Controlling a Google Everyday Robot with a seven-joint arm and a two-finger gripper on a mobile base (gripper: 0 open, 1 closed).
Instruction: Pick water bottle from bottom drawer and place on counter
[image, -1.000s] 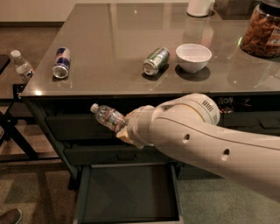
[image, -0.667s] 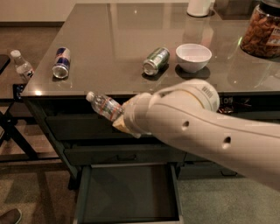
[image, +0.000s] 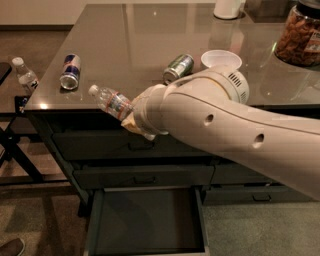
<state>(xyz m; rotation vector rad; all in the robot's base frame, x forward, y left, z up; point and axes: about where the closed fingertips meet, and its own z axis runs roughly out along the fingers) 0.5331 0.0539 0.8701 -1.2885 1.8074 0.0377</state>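
Observation:
My gripper (image: 131, 116) is shut on the water bottle (image: 109, 100), a small clear bottle with a white cap and a pale label with reddish marks. It holds the bottle tilted, cap up and to the left, over the front edge of the counter (image: 135, 45). My white arm hides the bottle's base and most of the fingers. The bottom drawer (image: 145, 220) stands pulled open below, its flat floor bare.
On the counter lie a blue and silver can (image: 70, 71) at the left and a green can (image: 177, 67) in the middle, with a white bowl (image: 221, 59), a jar of snacks (image: 300, 35) and a white container (image: 229, 7) behind. A second clear bottle (image: 25, 75) stands on a rack at the left.
The arm has risen and moved left and away, lifting the bottle from in front of the drawer fronts up to the level of the counter's front edge.

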